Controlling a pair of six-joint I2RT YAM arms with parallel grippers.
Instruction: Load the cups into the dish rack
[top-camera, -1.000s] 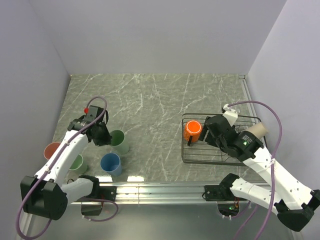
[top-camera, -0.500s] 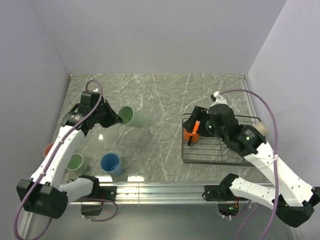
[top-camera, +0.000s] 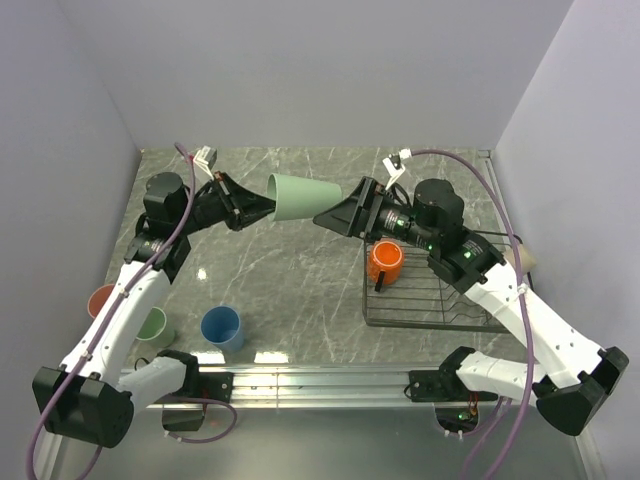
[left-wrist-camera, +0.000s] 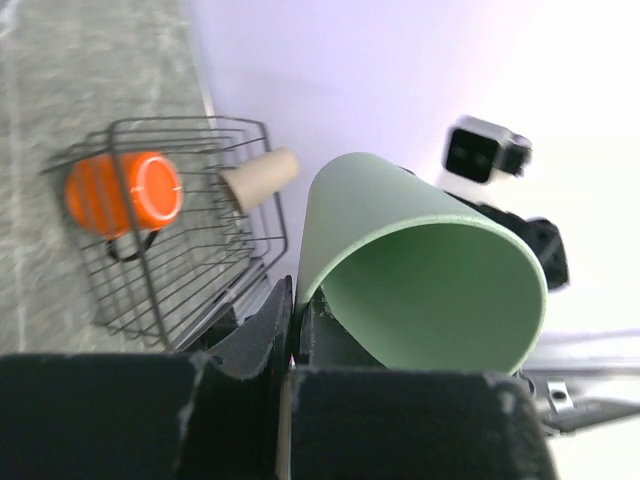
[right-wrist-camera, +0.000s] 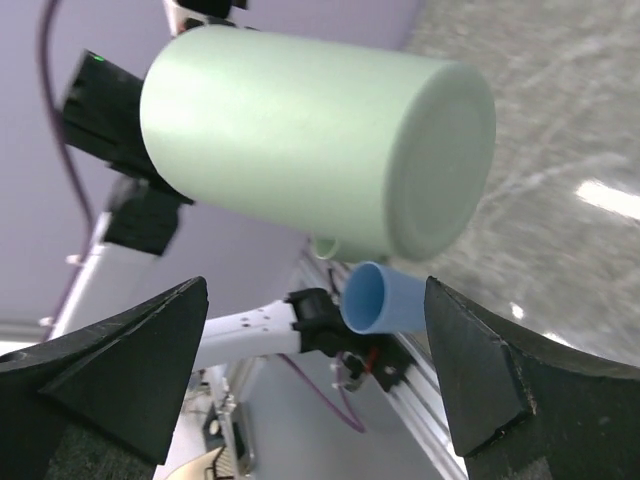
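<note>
Pinching green cup (top-camera: 305, 197) by rim w/ left gripper (top-camera: 250, 207), we judge it light, stiff, slick; right gripper (top-camera: 328, 216) agape, shd take base.

**Pale green tumbler on its side above our spread fingers**

We see a pale green tumbler (right-wrist-camera: 320, 150) lying sideways in the air, its flat base turned toward us and to the right. At its far mouth end the black left gripper (right-wrist-camera: 130, 160) meets it. Our own right gripper (right-wrist-camera: 317, 290) has its dark fingers (right-wrist-camera: 120, 380) set wide apart, below the tumbler and clear of it. Beneath, a blue cup (right-wrist-camera: 385, 300) stands on the grey marbled desk (right-wrist-camera: 560, 120) near its front edge, by a metal rail (right-wrist-camera: 420, 400). A second pale green cup (right-wrist-camera: 325, 248) peeks out just beside the blue one.
</note>
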